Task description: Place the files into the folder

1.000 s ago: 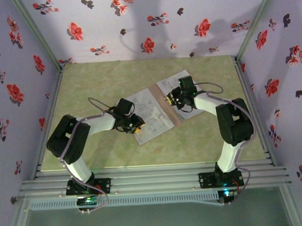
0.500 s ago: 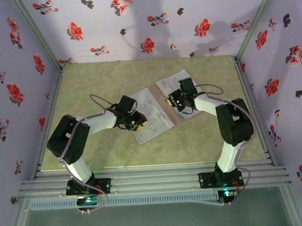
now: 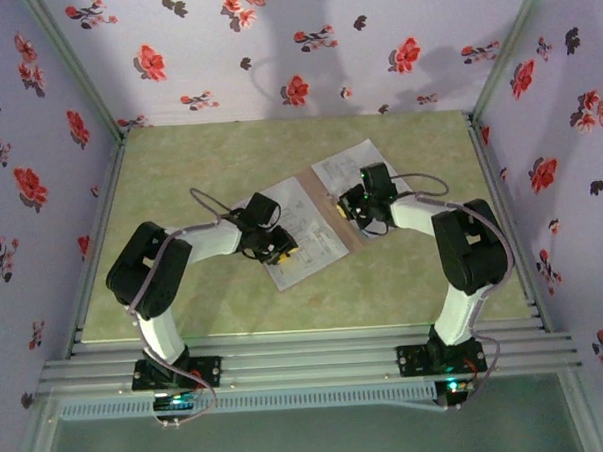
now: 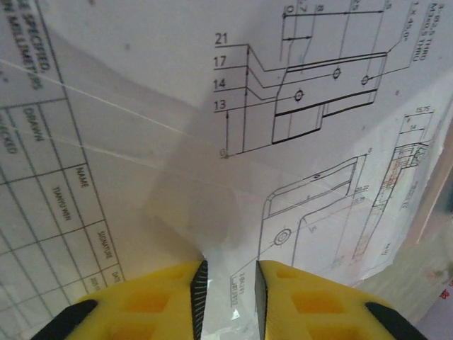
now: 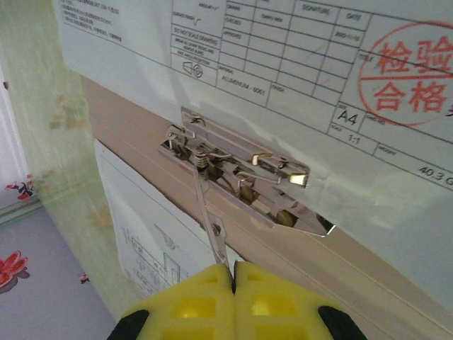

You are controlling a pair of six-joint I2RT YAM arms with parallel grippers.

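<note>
We are finding the folder (image 5: 127,117) lying open near the middle of the worktop (image 3: 199,170), with printed sheets (image 4: 283,106) resting on both halves. The left gripper (image 4: 228,273) is closing on the edge of one sheet. The right gripper (image 5: 233,273), pressed together, is gripping the lever (image 5: 205,205) of the metal clip (image 5: 241,184). We are judging the filing about midway, with clamping the sheets and closing the folder remaining.
</note>
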